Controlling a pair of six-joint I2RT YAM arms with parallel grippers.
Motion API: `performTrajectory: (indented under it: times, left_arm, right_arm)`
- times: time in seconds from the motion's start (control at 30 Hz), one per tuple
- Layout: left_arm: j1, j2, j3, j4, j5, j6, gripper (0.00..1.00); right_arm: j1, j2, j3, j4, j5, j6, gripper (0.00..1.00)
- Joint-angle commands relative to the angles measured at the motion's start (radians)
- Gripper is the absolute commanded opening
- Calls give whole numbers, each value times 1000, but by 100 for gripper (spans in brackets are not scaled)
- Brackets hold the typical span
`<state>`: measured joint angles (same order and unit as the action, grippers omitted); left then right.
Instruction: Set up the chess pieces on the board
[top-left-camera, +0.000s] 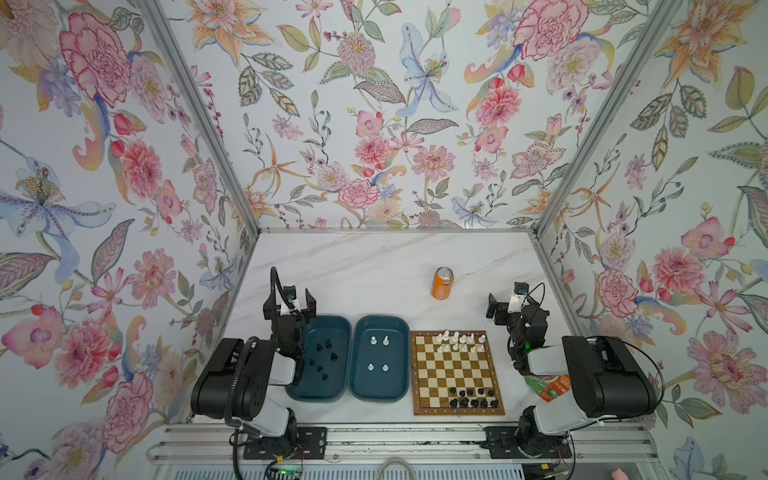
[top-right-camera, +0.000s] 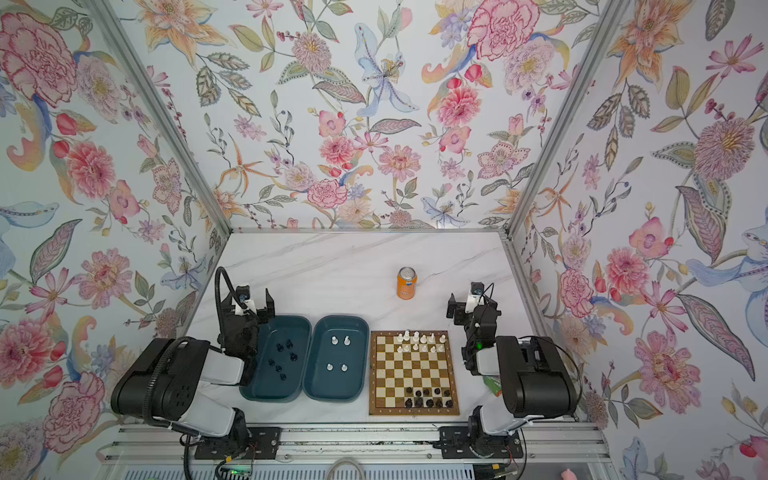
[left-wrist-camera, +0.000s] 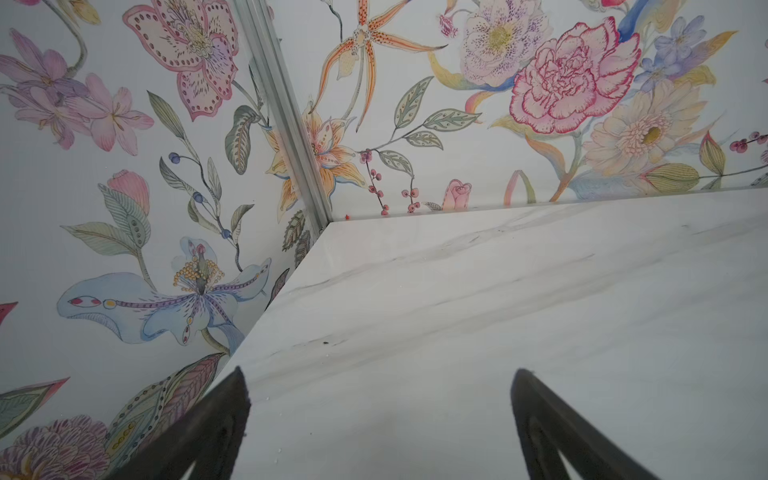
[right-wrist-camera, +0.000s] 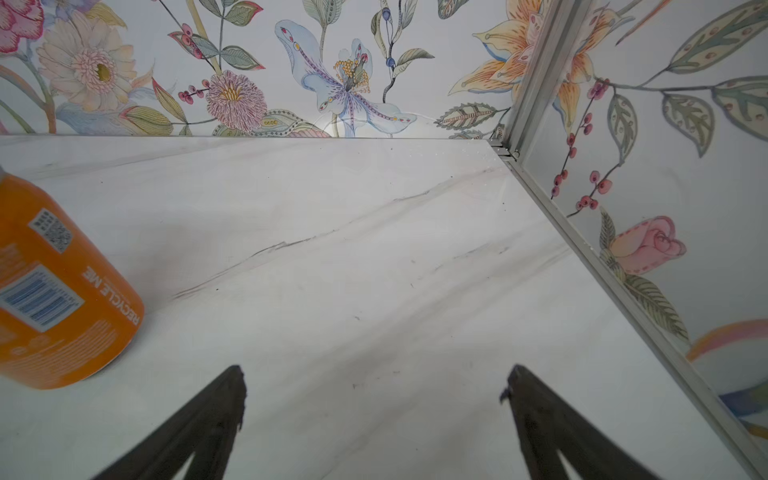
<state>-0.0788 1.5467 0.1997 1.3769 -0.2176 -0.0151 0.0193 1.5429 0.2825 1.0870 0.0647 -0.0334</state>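
The board (top-left-camera: 453, 370) carries white chess pieces (top-left-camera: 457, 341) on its far rows, black on its near rows. Leftovers lie sorted by colour in teal trays (top-left-camera: 376, 397) beside it. Flanking these, the left gripper (left-wrist-camera: 380, 386) and right gripper (right-wrist-camera: 374, 374) gape empty, seemingly ready to fetch.

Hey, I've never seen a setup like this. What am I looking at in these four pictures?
Two robot arms, the left arm and the right arm, sit at a marble table. The two wide pictures come from two cameras overhead and show nearly the same view. The other two pictures come from cameras on the arms' wrists. The dark prongs at the bottom of each are the left tool and the right tool, both open and holding nothing.

On the table is a board with white pieces at its far end and black pieces at its near end. Beside it are a teal tray of spare black ones, a second tray with four white, and an orange can.
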Motion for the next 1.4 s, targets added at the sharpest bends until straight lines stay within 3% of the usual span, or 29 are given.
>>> performTrajectory:
  times: [0.0,1.2,1.3,1.37]
  left_arm:
    - [7,8,17,12,-7,-9,99]
    - [7,8,12,17,-9,-9,99]
    - [3,0,19,4,-4,-1,99]
    - [-1,-54,64,-112,-1,6,99]
  right_arm:
    - [5,5,12,17,12,5,99]
    - [6,2,12,18,15,0,99]
    - [61,-75,63,-136,144,-23,99]
    - [90,-142,145,-329,234,-24,99]
